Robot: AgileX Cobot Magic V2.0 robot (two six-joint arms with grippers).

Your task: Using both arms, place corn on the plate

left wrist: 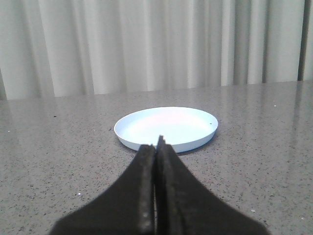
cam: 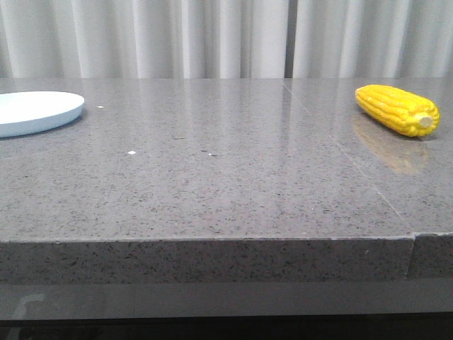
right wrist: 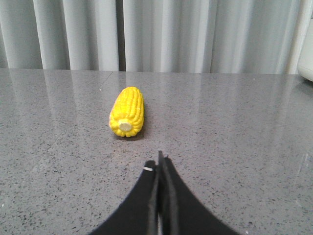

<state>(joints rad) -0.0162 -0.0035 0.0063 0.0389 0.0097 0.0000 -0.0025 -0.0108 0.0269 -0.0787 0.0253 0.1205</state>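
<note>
The yellow corn [cam: 396, 109] lies on the grey table at the far right, pale stub end toward me. It also shows in the right wrist view [right wrist: 127, 111], ahead of my right gripper [right wrist: 159, 159], which is shut and empty, well short of it. The pale blue-white plate [cam: 35, 112] sits at the far left, cut by the frame edge. In the left wrist view the plate [left wrist: 166, 127] is empty, just beyond my left gripper [left wrist: 157, 144], which is shut and empty. Neither gripper shows in the front view.
The grey speckled table [cam: 212, 177] has a seam [cam: 354, 170] running front to back on the right and a front edge near me. White curtains [cam: 212, 35] hang behind. A few small white specks [cam: 131, 152] lie on the table.
</note>
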